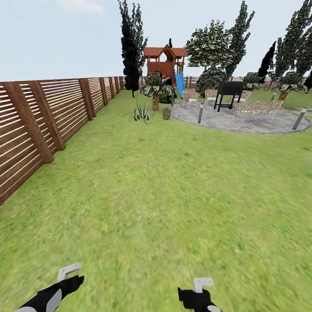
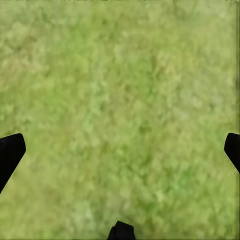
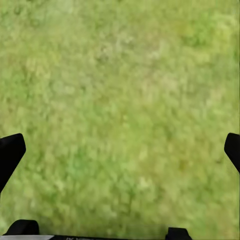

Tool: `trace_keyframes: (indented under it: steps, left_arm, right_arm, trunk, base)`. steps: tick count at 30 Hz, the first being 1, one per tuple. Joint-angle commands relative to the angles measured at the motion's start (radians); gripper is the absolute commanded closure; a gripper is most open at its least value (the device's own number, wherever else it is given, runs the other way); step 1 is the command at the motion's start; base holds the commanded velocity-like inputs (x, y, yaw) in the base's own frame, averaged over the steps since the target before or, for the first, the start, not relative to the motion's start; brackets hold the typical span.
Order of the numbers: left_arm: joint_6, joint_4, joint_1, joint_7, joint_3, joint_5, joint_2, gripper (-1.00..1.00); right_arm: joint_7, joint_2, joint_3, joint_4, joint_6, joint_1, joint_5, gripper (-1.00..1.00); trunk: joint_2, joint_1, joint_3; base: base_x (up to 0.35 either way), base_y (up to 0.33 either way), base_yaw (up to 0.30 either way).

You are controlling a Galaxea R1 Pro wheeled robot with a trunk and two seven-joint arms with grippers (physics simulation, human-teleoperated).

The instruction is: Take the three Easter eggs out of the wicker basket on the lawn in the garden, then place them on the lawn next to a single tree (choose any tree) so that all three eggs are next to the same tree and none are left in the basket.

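Far ahead on the lawn, the small brown wicker basket stands beside a short palm; at this distance I cannot make out any eggs in it. A tree with a mottled green-grey crown rises behind the patio, its trunk hidden. My left arm and right arm reach in at the near edge of the head view. The left gripper is open over bare grass with its fingertips wide apart. The right gripper is also open over grass and holds nothing.
A slatted wooden fence runs along the left. A round paved patio at right carries wicker seats, a black grill and short posts. A black-leaved tree, a palm, a spiky plant and a playhouse stand far ahead.
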Motion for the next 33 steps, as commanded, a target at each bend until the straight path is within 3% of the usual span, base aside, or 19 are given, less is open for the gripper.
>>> trace_keyframes:
  steps: [1,6,12,33]
  left_arm:
    - [0.006,0.000,-0.001,-0.005,0.008,-0.003,-0.001,-1.00]
    - [-0.001,0.003,-0.001,-0.005,0.008,-0.004,-0.001,-1.00]
    - [-0.065,0.005,0.001,-0.005,0.008,-0.001,-0.002,-1.00]
    - [-0.078,0.005,0.005,-0.005,0.008,-0.001,-0.002,-1.00]
  right_arm:
    - [-0.005,-0.001,0.004,-0.002,0.005,0.000,-0.009,-1.00]
    - [-0.005,0.000,0.005,0.006,0.005,-0.001,-0.008,-1.00]
    - [-0.005,-0.001,0.005,0.013,0.005,0.000,-0.009,-1.00]
    - [-0.005,-0.001,0.004,0.015,0.003,-0.001,-0.010,-1.00]
  trunk:
    - [-0.002,0.001,-0.002]
    - [-0.002,0.001,-0.002]
    - [-0.002,0.001,-0.002]
    - [-0.002,0.001,-0.002]
  base:
    - [0.309,0.000,0.000]
    - [0.315,0.000,0.000]
    - [0.329,0.000,0.000]
    - [0.332,0.000,0.000]
